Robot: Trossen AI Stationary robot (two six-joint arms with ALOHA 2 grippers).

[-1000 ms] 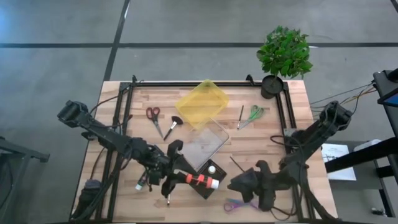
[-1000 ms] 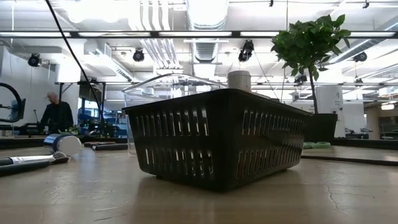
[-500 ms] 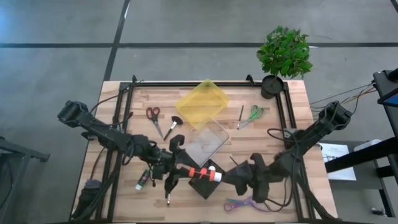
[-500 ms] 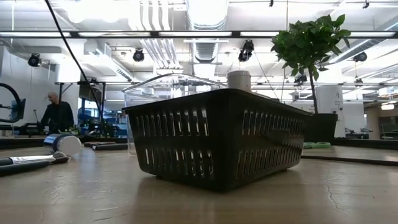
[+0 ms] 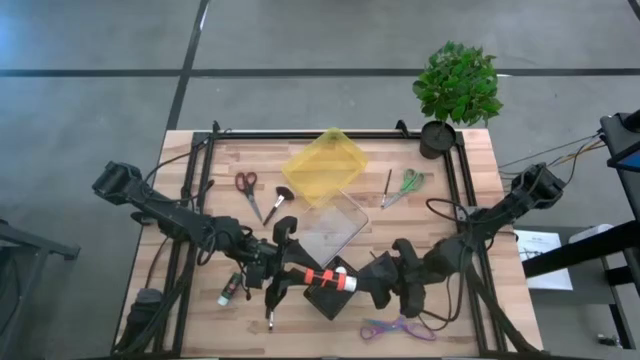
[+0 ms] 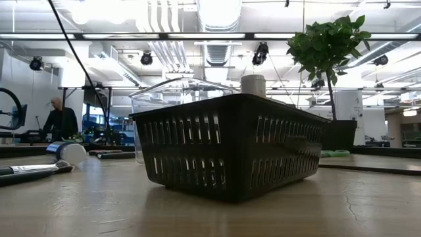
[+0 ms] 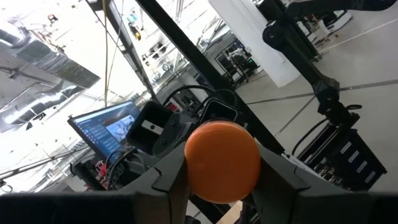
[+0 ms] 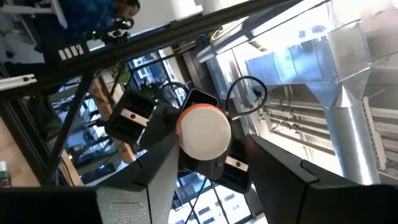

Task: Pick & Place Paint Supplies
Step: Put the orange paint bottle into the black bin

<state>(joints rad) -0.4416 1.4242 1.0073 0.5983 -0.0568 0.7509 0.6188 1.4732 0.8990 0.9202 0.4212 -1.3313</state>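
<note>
A butcher-block wooden table (image 5: 250, 160) stands on a grey floor, with a leafy green plant in a dark pot (image 5: 457, 90) at its far right corner. Above the black slotted plastic basket (image 5: 330, 298), which sits at the table's near middle, the two dark arms meet end to end. The left gripper (image 5: 300, 280) is clamped on the orange-red paint bottle with a white cap (image 5: 328, 279), held level over the basket; its wrist view shows the bottle's round orange base (image 7: 222, 160) pinched between the fingers. The right gripper (image 5: 362, 284) faces the bottle's white cap (image 8: 205, 132), its fingers flanking the cap on either side, but whether they press on it cannot be told. A second white-capped bottle (image 5: 341, 271) stands in the basket. A green paint bottle (image 5: 229, 290) lies on the table by the left arm. A clear plastic box (image 5: 328, 233) and a yellow tray (image 5: 325, 166) lie behind the basket.
</note>
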